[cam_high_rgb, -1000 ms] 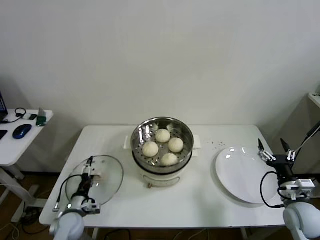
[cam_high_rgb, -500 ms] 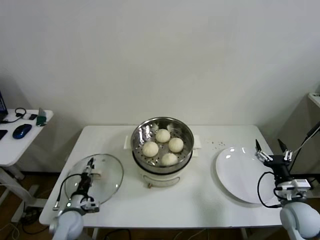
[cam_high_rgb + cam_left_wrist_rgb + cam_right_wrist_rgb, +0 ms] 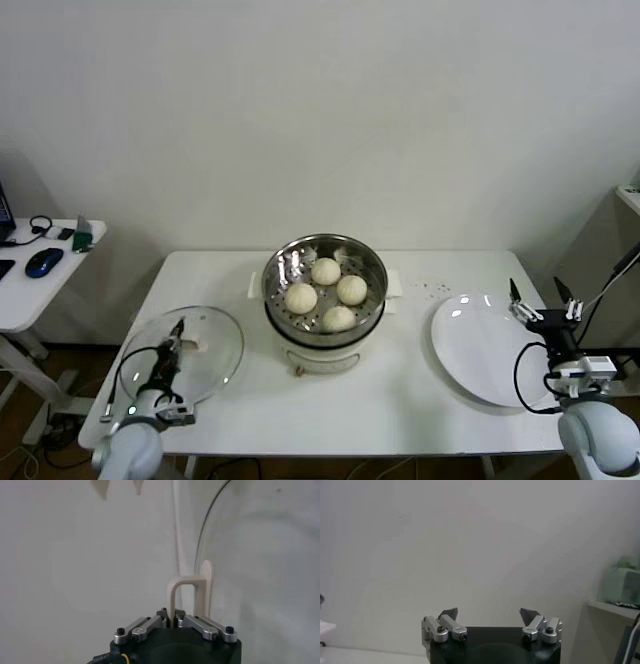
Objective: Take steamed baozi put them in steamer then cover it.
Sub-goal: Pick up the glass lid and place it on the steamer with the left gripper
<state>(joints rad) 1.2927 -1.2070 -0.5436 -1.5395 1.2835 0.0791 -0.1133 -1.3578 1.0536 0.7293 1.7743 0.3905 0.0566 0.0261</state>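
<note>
I count four buns (image 3: 326, 271) in one steamer (image 3: 324, 292) mid-table. My left gripper (image 3: 180, 333), low at the table's left, pinches the lid (image 3: 185, 352) handle; my right gripper (image 3: 541, 297) hovers, fingers spread, holding nothing.

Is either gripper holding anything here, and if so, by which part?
The left gripper is shut on the white bar handle of the glass lid, at the table's left end. The right gripper is open and holds nothing.
</note>
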